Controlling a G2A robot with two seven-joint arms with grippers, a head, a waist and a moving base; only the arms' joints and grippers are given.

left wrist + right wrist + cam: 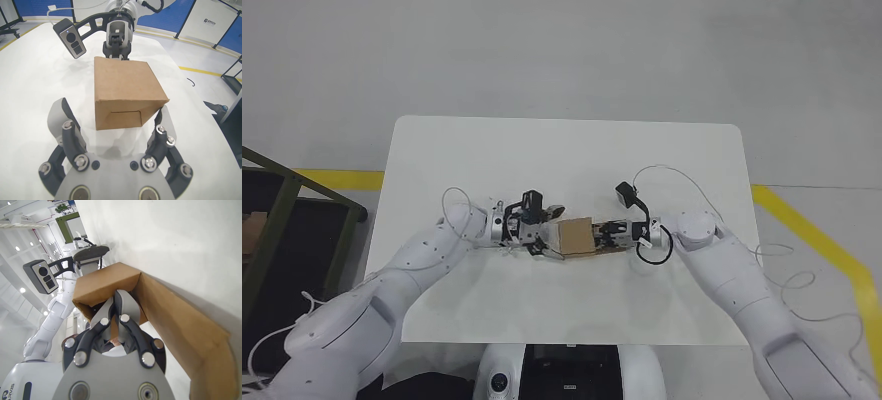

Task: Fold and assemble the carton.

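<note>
Now we see the left pincer [113, 105] spread wide at nine o'clock of the carton [570, 237], and the right pincer [115, 294] clamping its three-o'clock edge.

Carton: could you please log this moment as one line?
carton on table, one end closed | left end effector open, touching closed end's corner | right end effector shut on carton's open end

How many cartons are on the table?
1. The carton lies in the middle of the table, between the open left end effector and the right end effector, which is shut on its wall. None seems hidden.
</note>
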